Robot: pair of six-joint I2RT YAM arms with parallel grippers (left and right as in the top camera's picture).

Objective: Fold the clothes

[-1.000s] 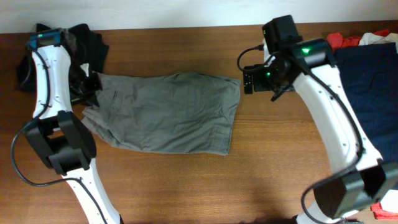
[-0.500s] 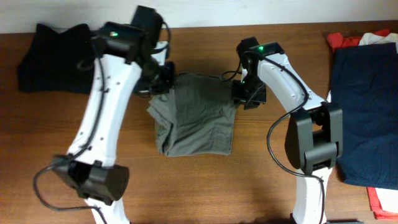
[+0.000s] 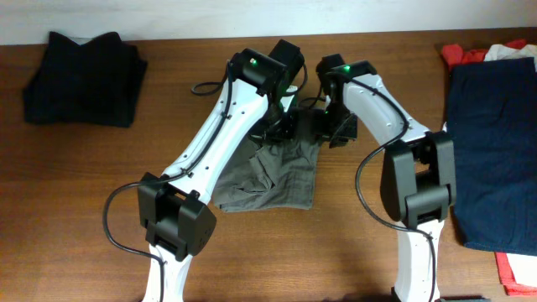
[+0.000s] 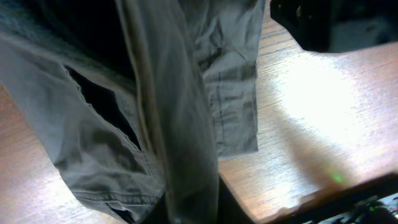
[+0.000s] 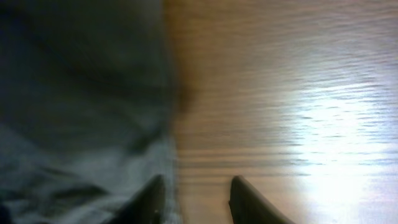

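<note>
On the desk (image 3: 126, 168): grey shorts (image 3: 281, 172) lie bunched at the middle, their far edge raised between the two arms
Left gripper (image 3: 279, 127): jaws look clamped on a fold of the shorts, which hangs from them in the wrist view
Right gripper (image 5: 196, 200): jaws apart, bare wood between them, the hem just beside one finger
Step in hand: probably laying one half over the other
Doing it well: hold the fold taut and low, lay seam on seam, let go only once the edges line up
Risk: slack cloth creasing underneath
</note>
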